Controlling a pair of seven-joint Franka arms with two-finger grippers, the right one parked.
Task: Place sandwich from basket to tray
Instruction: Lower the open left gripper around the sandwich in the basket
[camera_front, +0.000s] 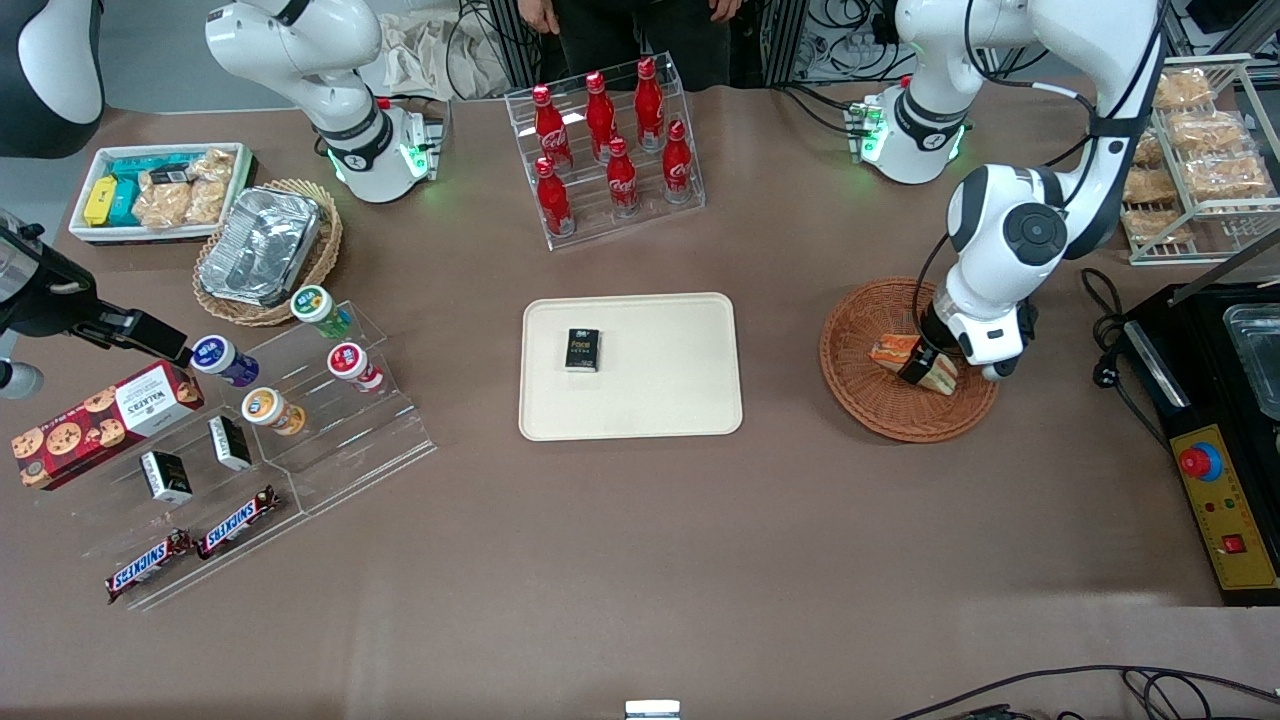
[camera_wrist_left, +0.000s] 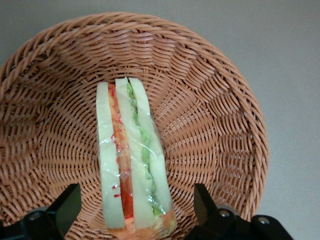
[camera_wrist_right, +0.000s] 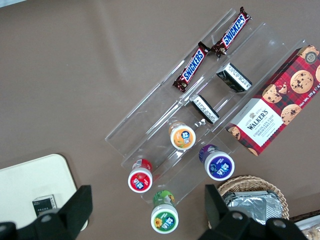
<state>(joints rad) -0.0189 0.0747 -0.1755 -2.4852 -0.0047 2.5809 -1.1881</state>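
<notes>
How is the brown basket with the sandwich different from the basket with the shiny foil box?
The reddish-brown basket holds a sandwich, with the open end effector straddling it. The tan basket is lighter and holds a foil container. Both are round wicker.

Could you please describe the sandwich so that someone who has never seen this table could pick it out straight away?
Find the round reddish-brown wicker basket at the working arm's end of the table, beside the cream tray. The sandwich stands on edge in it, between the fingers of the open gripper. It is the only thing in that basket: a clear-wrapped wedge of white bread with red and green filling.
</notes>
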